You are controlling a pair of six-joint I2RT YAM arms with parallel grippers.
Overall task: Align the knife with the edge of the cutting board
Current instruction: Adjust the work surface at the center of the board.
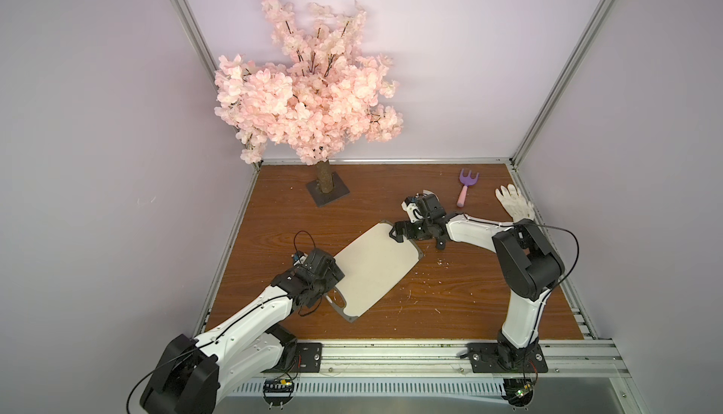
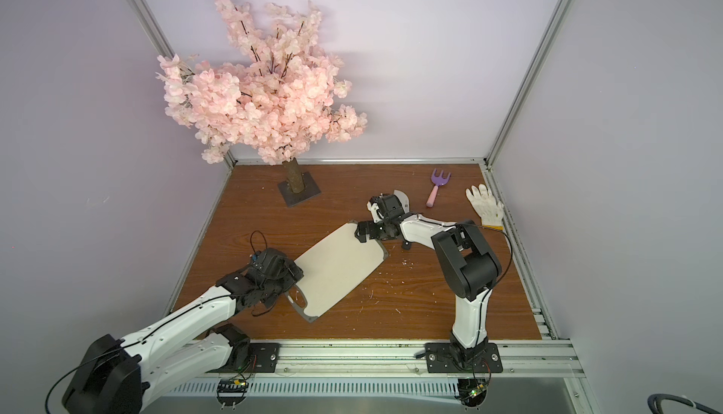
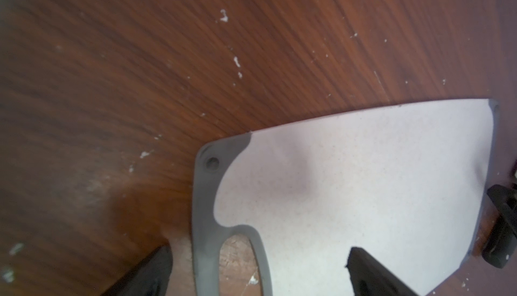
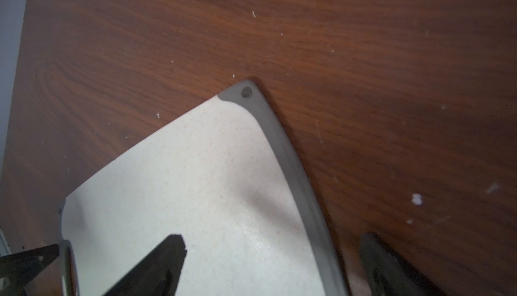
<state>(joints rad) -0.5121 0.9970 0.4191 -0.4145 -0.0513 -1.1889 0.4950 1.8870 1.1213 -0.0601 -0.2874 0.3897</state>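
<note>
The cutting board (image 1: 375,271) (image 2: 336,267) lies diagonally on the wooden table, its oval handle hole at the near-left end. My left gripper (image 1: 332,287) (image 3: 260,252) is open astride that handle end: one finger over the bare table, the other over the cutting board (image 3: 363,182). My right gripper (image 1: 396,233) (image 4: 274,237) is open at the far-right corner, one finger above the cutting board (image 4: 181,182), the other outside its grey rim. The silver blade of the knife (image 1: 428,192) (image 2: 403,198) shows behind my right wrist; the end of the black handle shows on its near side.
An artificial pink blossom tree (image 1: 309,91) stands on a dark square base (image 1: 328,189) at the back left. A purple-and-pink toy fork (image 1: 465,187) and a white glove (image 1: 514,203) lie at the back right. Small white crumbs (image 1: 442,263) dot the table.
</note>
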